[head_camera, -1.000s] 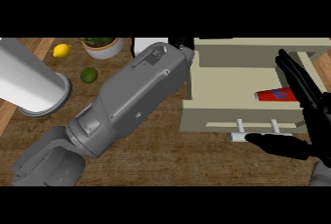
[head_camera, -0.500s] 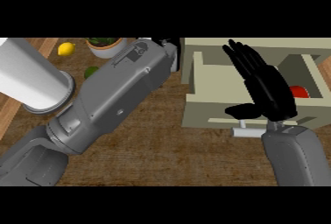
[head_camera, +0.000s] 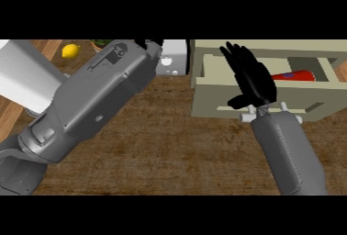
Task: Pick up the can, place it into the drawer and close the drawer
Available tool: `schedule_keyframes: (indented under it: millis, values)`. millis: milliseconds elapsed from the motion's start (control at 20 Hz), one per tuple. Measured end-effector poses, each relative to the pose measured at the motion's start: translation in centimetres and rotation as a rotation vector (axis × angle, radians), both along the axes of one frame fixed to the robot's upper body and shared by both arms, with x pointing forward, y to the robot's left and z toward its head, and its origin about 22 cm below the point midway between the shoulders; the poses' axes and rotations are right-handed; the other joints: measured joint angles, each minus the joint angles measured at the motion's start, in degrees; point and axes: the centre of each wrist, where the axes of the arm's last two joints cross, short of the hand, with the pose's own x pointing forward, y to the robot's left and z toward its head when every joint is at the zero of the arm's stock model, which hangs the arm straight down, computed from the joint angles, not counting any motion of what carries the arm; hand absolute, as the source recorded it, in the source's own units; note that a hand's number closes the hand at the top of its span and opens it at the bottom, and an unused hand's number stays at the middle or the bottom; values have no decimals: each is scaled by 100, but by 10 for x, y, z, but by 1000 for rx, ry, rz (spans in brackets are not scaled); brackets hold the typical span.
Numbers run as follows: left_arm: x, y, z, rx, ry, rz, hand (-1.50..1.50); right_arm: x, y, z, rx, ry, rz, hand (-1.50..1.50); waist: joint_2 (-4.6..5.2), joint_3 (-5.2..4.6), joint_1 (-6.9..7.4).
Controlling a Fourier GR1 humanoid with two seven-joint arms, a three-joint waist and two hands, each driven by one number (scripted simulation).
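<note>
I read the right hand as flat, fingers straight and slightly spread, held over the open drawer. The red can lies on its side inside the drawer, just beside that hand. The left hand is mostly hidden, and I cannot tell its state.

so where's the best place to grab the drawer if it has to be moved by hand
Grip the white handle on the front panel of the drawer, coming from the near side, over the counter. It seems to stand off the panel on short posts, so fingers could probably hook round it. The right hand, fingers straight, hovers just above it, and the wrist hides its middle.
</note>
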Motion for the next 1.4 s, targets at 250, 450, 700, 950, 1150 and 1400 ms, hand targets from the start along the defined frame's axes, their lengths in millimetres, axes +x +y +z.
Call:
schedule_keyframes:
  millis: [250,450,700,950,1150,1400]
  values:
    - [-4,18,-4,8,4,4,-150,23,-4,-10,-61,-44,-30,-150,-39,-51,46]
    - [-8,27,-4,9,5,6,-150,36,-6,-16,-85,-89,-50,-150,-52,-80,83]
    - [-12,39,0,1,5,9,-150,48,-10,-19,-93,-138,-74,-150,-51,-91,108]
    - [-17,42,7,1,-6,4,-150,62,-13,-14,-99,-163,-118,-150,20,-58,170]
    - [-19,54,11,10,-10,3,-150,69,-22,-10,-88,-184,-152,-150,80,-21,230]
    - [-22,53,16,9,-17,-7,-150,78,-14,0,-95,-192,-169,-150,137,3,251]
